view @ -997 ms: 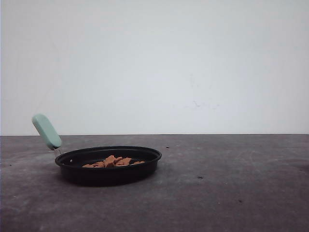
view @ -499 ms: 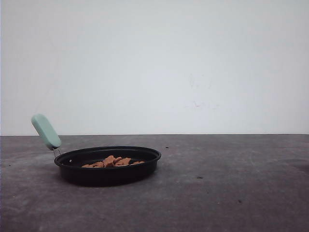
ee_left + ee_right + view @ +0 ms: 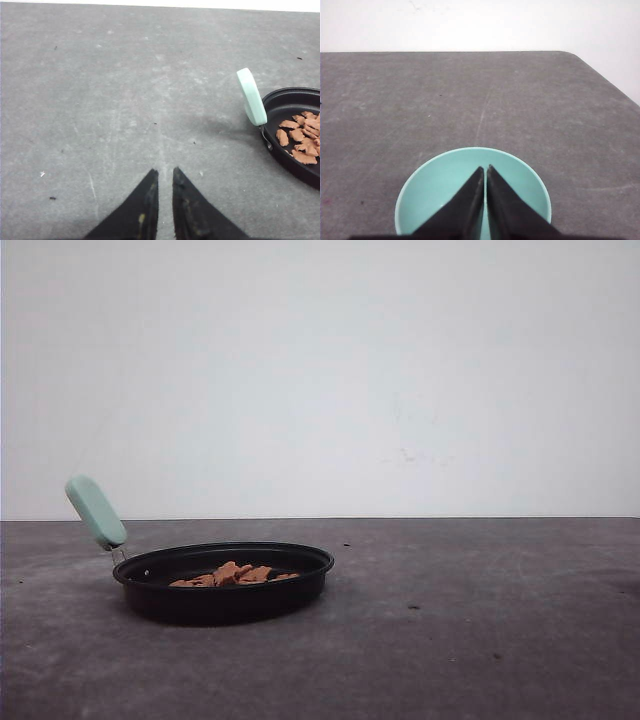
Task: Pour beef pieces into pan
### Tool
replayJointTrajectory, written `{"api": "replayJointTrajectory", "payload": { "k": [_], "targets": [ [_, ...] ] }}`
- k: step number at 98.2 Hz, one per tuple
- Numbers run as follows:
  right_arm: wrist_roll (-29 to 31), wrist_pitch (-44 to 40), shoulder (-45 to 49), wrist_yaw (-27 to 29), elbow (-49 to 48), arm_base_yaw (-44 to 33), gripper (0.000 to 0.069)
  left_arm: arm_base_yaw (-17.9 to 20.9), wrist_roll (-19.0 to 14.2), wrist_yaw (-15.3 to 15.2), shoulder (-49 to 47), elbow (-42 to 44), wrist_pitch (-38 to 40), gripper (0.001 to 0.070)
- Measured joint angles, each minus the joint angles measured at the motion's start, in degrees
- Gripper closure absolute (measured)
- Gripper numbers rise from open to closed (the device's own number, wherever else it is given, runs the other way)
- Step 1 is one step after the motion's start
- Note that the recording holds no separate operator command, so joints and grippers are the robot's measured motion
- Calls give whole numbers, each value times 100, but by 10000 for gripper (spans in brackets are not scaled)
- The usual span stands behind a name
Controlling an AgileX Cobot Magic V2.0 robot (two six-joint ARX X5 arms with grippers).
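With beef pieces [image 3: 232,574] in pan [image 3: 224,581], both end effectors, left end effector [image 3: 162,174] & right end effector [image 3: 485,171], closed, empty; right could knock teal bowl [image 3: 435,185] below.

Through the left wrist camera I see the pan [image 3: 292,127] cut off by the picture's edge, so its far half and some of the beef pieces [image 3: 298,137] are lost to me. From the front, the pan's near wall hides the lower part of the pile. Beneath my right gripper [image 3: 485,169], the teal bowl [image 3: 425,192] runs off the picture, and the closed fingers [image 3: 465,205] cover its middle.
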Motion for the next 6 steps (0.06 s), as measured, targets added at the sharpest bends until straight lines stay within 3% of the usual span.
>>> {"api": "replayJointTrajectory", "payload": {
  "k": [6],
  "targets": [
    [0,0,0,0,0,0,686,0,-44,0,0,0,2,686]
  ]
}}
